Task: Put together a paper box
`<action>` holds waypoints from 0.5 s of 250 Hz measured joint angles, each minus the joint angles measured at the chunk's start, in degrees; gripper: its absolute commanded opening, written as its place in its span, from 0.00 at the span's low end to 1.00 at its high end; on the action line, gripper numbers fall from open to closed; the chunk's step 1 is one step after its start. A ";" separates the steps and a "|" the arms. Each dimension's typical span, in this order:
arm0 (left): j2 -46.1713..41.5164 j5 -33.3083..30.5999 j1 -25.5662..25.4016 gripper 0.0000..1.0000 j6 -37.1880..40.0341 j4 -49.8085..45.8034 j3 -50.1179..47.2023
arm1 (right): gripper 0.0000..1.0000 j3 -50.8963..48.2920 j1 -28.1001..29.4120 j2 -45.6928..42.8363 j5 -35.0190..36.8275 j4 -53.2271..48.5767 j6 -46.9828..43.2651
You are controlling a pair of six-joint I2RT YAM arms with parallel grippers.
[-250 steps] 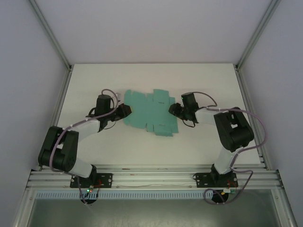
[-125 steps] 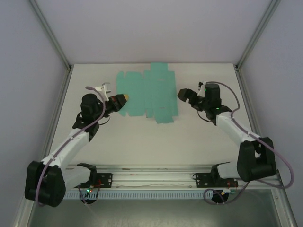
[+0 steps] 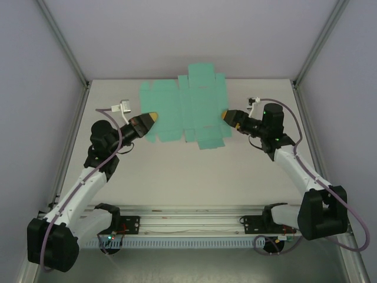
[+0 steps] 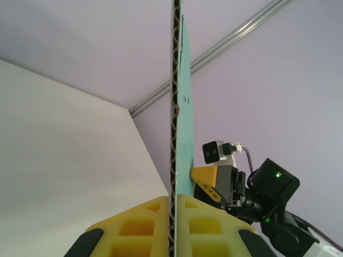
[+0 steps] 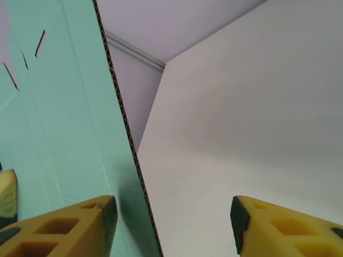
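— What's shifted?
— The box, a flat teal sheet, has gone from the middle of the tabletop toward its far edge. It's raised off the surface, and both arms have stretched out with it.
— Who has it?
— The left gripper pinches its left edge, jaws pressed on the card. The right gripper stands spread at the right edge, card between its jaws, unclamped.

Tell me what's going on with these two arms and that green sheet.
The left gripper is shut on the left edge of the paper box, a flat teal die-cut sheet, holding it up above the table. The right gripper is at the sheet's right edge with its fingers open, the card's edge between them.
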 measured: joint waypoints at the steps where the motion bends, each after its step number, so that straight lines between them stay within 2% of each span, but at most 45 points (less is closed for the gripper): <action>1: -0.02 0.00 0.00 0.00 0.00 0.00 0.00 | 0.49 0.00 0.00 0.00 -0.07 0.00 -0.04; 50: -0.02 -0.09 0.00 0.00 0.07 -0.11 0.00 | 0.18 0.00 0.00 0.35 -3.69 1.75 -0.83; 86: -0.02 -0.74 0.00 0.00 0.22 -1.60 -0.02 | 0.00 0.02 0.07 0.37 -5.05 1.66 -3.45; 90: -0.02 -0.81 0.02 0.07 0.24 -1.77 -0.02 | 0.00 0.02 0.04 0.37 -5.20 1.62 -3.54; 95: -0.02 -0.92 0.13 0.20 0.26 -2.05 -0.04 | 0.00 0.02 0.04 0.37 -5.42 1.46 -4.28; 107: -0.02 -1.44 0.11 0.64 0.83 -2.95 -0.02 | 0.00 0.02 0.00 0.37 -5.57 0.92 -5.25; 117: -0.07 -2.29 0.11 0.96 1.49 -4.02 0.00 | 0.00 0.17 0.00 0.37 -5.57 -0.04 -6.71; 125: -0.22 -3.43 0.11 1.00 2.21 -5.68 0.04 | 0.00 0.26 0.02 0.37 -5.38 -1.31 -8.13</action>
